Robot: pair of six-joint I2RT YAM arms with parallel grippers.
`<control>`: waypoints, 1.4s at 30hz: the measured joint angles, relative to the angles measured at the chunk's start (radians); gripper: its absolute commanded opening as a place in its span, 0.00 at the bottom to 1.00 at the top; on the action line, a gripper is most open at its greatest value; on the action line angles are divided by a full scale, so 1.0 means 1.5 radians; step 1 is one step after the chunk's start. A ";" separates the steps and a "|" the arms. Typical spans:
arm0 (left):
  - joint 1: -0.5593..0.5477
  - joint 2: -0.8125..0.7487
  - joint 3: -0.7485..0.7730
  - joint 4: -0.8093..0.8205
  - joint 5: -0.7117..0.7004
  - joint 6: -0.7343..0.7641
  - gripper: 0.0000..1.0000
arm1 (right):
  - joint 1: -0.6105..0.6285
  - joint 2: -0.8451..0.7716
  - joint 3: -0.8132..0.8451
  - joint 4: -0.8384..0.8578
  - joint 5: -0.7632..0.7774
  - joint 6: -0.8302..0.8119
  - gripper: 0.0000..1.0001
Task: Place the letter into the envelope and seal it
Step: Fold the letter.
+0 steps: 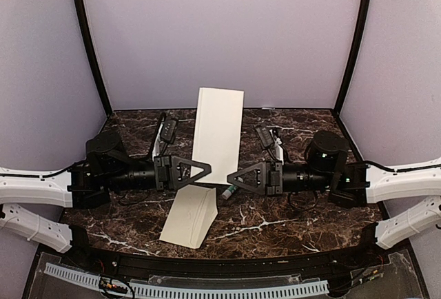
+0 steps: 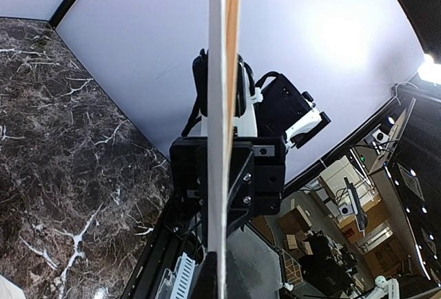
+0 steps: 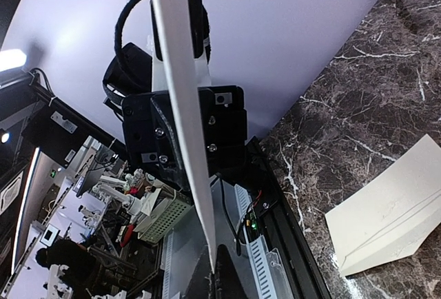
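The letter (image 1: 218, 133) is a long white sheet held up off the table, tilted away toward the back wall. My left gripper (image 1: 205, 170) is shut on its lower left edge and my right gripper (image 1: 232, 177) is shut on its lower right edge. In the left wrist view the letter (image 2: 222, 92) shows edge-on, running into my left gripper (image 2: 218, 275). In the right wrist view the letter (image 3: 180, 92) also shows edge-on, ending in my right gripper (image 3: 215, 271). The cream envelope (image 1: 190, 215) lies flat on the table just in front of the grippers; it also shows in the right wrist view (image 3: 389, 209).
A small stick with a green tip (image 1: 228, 191) lies on the dark marble table (image 1: 289, 223) under the right gripper. My two black and white wrist cameras sit on the arms on either side of the letter. Purple walls close in the back and sides.
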 measured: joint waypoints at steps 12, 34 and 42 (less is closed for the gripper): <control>0.006 -0.064 -0.001 -0.168 -0.004 0.034 0.00 | -0.045 -0.148 0.014 -0.232 0.089 -0.075 0.95; -0.031 0.030 0.099 -0.480 0.209 0.222 0.00 | -0.121 -0.088 0.216 -0.578 -0.108 -0.283 0.90; -0.041 0.057 0.102 -0.462 0.239 0.226 0.00 | -0.121 -0.030 0.213 -0.570 -0.156 -0.299 0.40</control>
